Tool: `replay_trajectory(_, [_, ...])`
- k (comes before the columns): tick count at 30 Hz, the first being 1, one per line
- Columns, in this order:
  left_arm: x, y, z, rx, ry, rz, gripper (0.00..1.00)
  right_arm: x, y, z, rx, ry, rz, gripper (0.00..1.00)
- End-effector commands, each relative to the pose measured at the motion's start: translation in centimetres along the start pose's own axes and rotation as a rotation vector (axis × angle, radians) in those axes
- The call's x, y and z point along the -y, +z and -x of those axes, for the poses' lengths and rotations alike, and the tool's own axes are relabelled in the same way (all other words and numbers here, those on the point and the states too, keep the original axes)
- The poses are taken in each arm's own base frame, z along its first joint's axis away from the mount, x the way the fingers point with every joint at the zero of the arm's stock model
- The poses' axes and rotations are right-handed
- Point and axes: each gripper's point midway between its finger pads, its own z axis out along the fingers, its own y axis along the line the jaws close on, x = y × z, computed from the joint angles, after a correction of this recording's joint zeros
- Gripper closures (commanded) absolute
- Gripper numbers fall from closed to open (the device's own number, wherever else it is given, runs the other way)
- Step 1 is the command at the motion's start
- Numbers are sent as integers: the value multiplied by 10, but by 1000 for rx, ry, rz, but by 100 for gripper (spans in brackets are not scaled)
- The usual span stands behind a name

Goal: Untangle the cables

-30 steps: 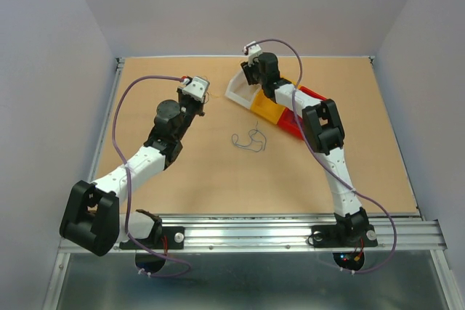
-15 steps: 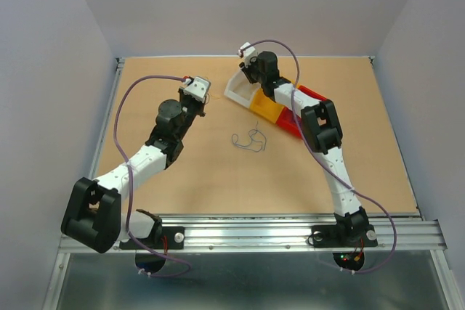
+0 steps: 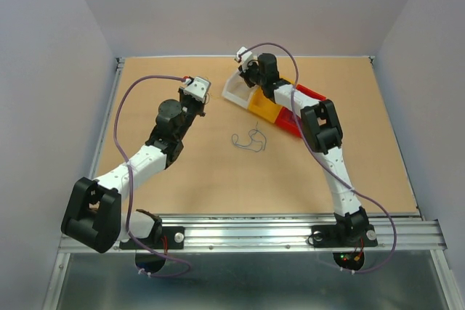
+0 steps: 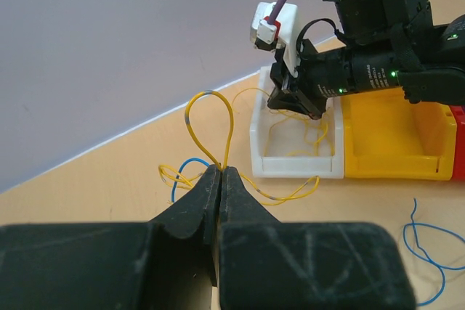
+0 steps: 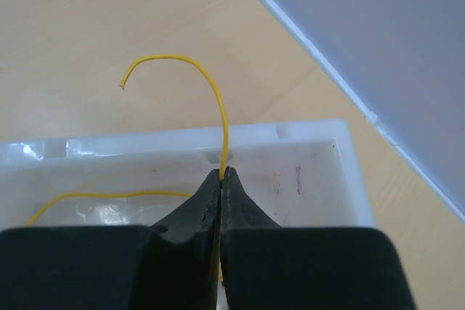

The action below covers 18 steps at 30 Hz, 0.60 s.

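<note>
My left gripper [image 4: 220, 170] is shut on a thin yellow wire [image 4: 190, 117] that loops up above the fingertips; its ends trail on the table next to a short blue wire [image 4: 176, 179]. My right gripper [image 5: 220, 172] is shut on another yellow wire [image 5: 221, 125] and holds it over the white bin [image 5: 312, 132], where one more yellow wire [image 5: 109, 195] lies. In the top view the left gripper [image 3: 201, 109] is left of the bins and the right gripper [image 3: 245, 80] is above the white bin [image 3: 236, 94]. A loose blue wire lies mid-table.
A yellow bin [image 3: 267, 109] and a red bin [image 3: 311, 94] stand in a row beside the white bin at the back right. A loose blue wire [image 4: 425, 252] lies in front of the yellow bin [image 4: 392, 136]. Grey walls ring the table.
My right wrist has shifted a little left and toward the front over the white bin. The left arm and the mid-table wire have not moved.
</note>
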Motion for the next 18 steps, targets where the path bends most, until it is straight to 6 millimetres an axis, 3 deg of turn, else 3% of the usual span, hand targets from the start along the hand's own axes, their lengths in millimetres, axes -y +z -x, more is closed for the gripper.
replay_trajectory(1, [-9, -1, 26, 88, 10, 25, 100, 10, -22, 66, 135, 1, -4, 99])
replay_trajectory(4, [-9, -2, 26, 87, 10, 28, 100, 7, -31, 65, 137, 31, -11, 99])
replay_trajectory(5, [-9, -2, 26, 87, 10, 28, 100, 14, -42, 89, 193, 41, -36, 99])
replay_trajectory(6, [-10, -1, 25, 85, 12, 29, 100, 11, -46, 75, 169, 66, -55, 99])
replay_trajectory(11, [-11, -1, 24, 82, 12, 35, 100, 21, -70, 97, 194, 130, -116, 99])
replay_trajectory(18, [-11, -1, 25, 84, 12, 35, 100, 24, -76, 82, 112, 217, -163, 99])
